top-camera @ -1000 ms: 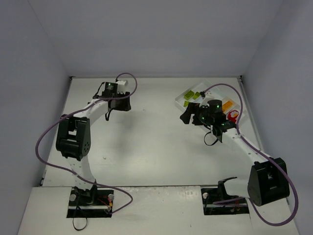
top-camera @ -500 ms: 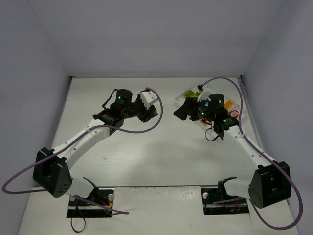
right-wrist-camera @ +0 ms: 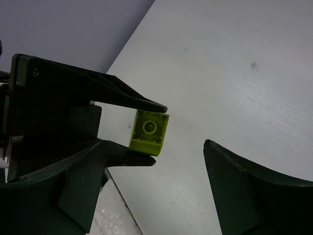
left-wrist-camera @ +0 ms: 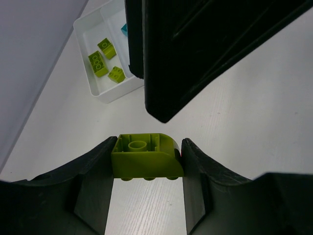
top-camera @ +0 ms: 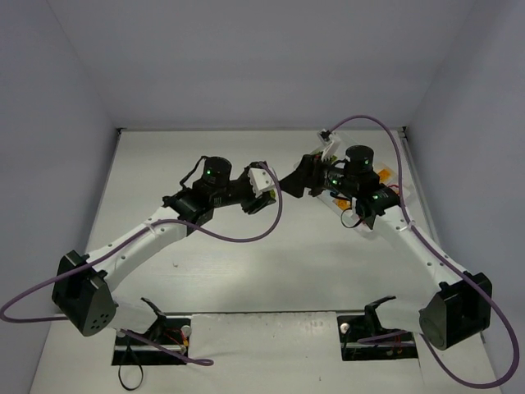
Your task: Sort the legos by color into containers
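Brick (left-wrist-camera: 146, 164), lime green, clenched in my left hand (left-wrist-camera: 149, 147) and offered toward my right hand (right-wrist-camera: 155, 147), fingers spread and empty, probably because the tray (left-wrist-camera: 115, 93) with other lime bricks (left-wrist-camera: 98, 63) lies on that arm's side.

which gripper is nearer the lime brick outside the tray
Left. The left gripper is clamped on the lime brick; the right gripper hangs open just beside it, not touching.

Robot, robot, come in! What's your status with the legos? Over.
Left claw shut on lime green brick. Right claw open, facing it. Beyond: white tray, three lime bricks in one compartment, right claw partly in front.
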Available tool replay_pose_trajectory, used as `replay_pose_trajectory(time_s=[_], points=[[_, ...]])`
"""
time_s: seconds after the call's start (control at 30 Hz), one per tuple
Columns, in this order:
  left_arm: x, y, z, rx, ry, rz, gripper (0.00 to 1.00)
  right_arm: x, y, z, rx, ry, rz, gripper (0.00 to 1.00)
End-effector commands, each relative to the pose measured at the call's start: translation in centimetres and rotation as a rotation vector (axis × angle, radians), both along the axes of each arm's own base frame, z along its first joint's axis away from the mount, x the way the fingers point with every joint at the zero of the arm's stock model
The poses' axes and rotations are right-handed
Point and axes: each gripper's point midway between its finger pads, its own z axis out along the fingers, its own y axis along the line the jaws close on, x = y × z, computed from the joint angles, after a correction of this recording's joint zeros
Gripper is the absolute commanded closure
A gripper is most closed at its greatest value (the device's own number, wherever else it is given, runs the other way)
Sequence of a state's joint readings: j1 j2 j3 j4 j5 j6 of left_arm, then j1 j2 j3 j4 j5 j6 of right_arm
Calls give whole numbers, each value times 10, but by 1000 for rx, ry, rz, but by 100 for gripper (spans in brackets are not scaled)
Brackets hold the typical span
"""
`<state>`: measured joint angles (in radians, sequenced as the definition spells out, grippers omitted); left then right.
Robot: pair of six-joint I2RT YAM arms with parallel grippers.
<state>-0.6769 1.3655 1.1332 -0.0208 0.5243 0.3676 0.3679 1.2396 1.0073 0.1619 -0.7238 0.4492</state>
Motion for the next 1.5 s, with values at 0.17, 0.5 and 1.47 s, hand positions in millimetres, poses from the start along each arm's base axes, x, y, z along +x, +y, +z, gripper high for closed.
replay_pose_trajectory(time_s=[0.17,0.5,1.47], points=[[-8,-13,65,-104,-164,-57,93,-9,27,28,70,-55,100,25],[-17,-18,73,-120,-180,-83,93,-7,41,12,70,-20,122,30],[42,103,11,-209,401,738,24,184,-113,-82,-280,32,-582,98]])
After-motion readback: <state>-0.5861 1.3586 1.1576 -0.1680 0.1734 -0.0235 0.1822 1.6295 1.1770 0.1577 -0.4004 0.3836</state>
